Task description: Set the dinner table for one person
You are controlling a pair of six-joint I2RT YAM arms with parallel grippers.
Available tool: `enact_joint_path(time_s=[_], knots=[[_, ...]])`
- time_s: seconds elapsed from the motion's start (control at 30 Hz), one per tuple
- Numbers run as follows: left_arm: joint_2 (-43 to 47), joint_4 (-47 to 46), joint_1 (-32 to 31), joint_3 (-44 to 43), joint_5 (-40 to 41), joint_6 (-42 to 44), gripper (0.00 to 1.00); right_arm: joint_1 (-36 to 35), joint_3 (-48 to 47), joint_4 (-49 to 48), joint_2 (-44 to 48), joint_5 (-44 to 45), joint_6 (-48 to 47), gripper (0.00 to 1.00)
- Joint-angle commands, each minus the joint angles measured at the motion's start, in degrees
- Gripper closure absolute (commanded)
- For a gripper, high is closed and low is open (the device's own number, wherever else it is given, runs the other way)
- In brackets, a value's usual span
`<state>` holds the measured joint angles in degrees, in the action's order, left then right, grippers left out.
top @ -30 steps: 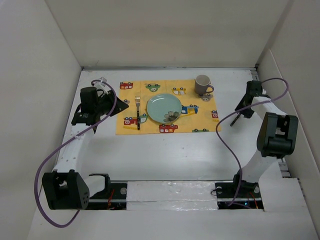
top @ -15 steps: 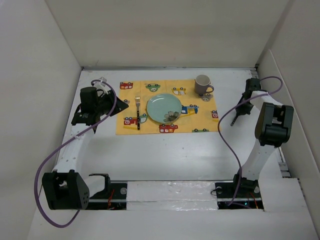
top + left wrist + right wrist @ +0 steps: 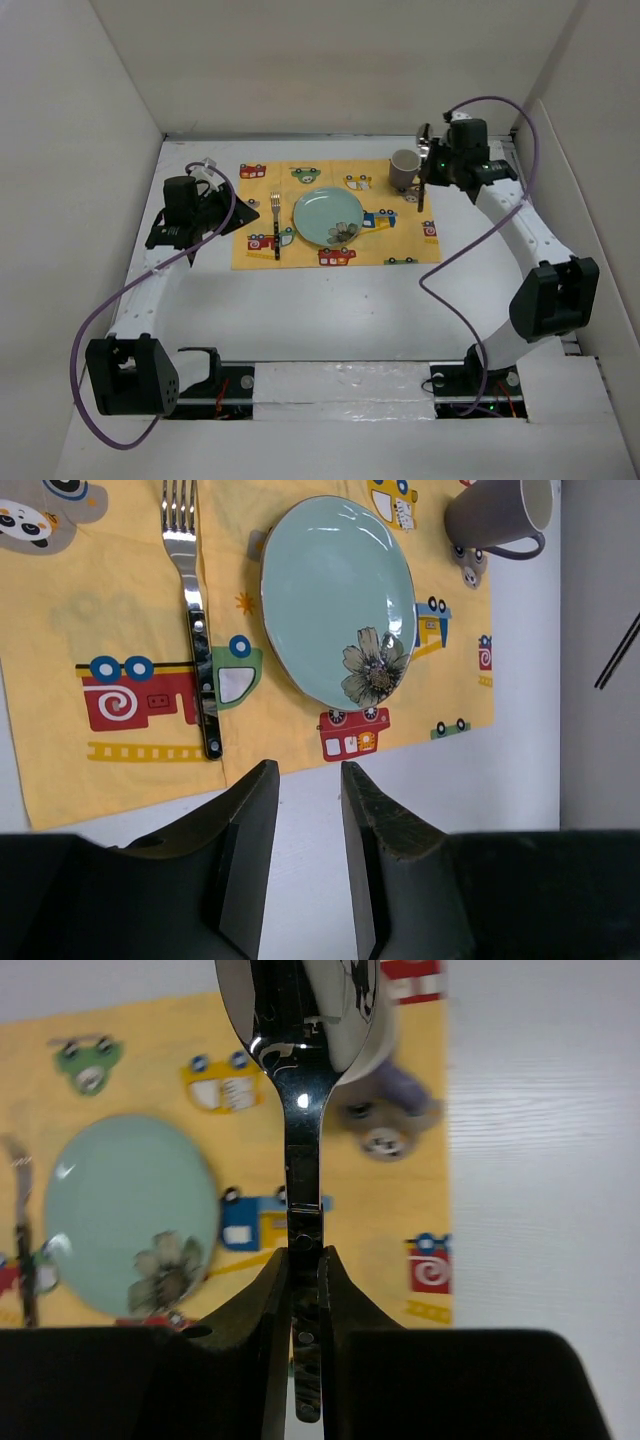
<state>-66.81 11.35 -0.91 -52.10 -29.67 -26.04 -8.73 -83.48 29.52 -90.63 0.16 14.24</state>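
On the white dinner table [image 3: 330, 310] lies a yellow car-print placemat [image 3: 300, 255]. A pale green plate [image 3: 328, 216] sits at its middle, a fork [image 3: 276, 225] lies left of the plate, and a grey mug [image 3: 405, 168] stands at the far right corner. My right gripper [image 3: 425, 172] is shut on the black handle of a spoon [image 3: 421, 197], held above the mat's right side next to the mug. In the right wrist view the spoon [image 3: 303, 1160] points away from the gripper [image 3: 305, 1260]. My left gripper [image 3: 245, 212] is open and empty, raised at the mat's left edge; its wrist view shows its jaws [image 3: 305, 780] over bare table, near the fork [image 3: 190, 610] and plate [image 3: 338, 600].
White walls enclose the table on the left, back and right. Purple cables loop from both arms, one over the table's right side [image 3: 450, 260]. The arm bases and a taped rail [image 3: 340, 385] line the near edge.
My right arm has swung from the table's right side leftward and farther back, carrying the spoon over the mat next to the mug. The left arm has barely moved.
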Motion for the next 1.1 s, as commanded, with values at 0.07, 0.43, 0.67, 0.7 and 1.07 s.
enact_joint_path(time_s=[0.07, 0.43, 0.67, 0.7, 1.07], knots=[[0.0, -1.1, -0.1, -0.6, 0.2, 1.4, 0.71, -6.8, -1.6, 1.4, -6.6, -8.0, -0.5, 1.00], [1.7, 0.3, -0.1, 0.0, 2.3, 2.0, 0.69, -9.8, -9.3, 3.3, -23.8, -3.7, 0.5, 1.00], [2.1, 0.5, -0.1, 0.7, 2.4, 2.1, 0.68, -10.3, -10.3, 2.3, -28.5, -2.6, 2.9, 1.00], [2.1, 0.5, -0.1, 0.8, 2.4, 2.2, 0.68, -10.3, -10.2, 1.6, -28.7, -2.3, 3.2, 1.00], [1.7, 1.7, -0.1, -0.3, 3.4, 2.7, 0.66, -11.4, -8.1, 3.3, -24.8, -1.0, 3.9, 0.60]])
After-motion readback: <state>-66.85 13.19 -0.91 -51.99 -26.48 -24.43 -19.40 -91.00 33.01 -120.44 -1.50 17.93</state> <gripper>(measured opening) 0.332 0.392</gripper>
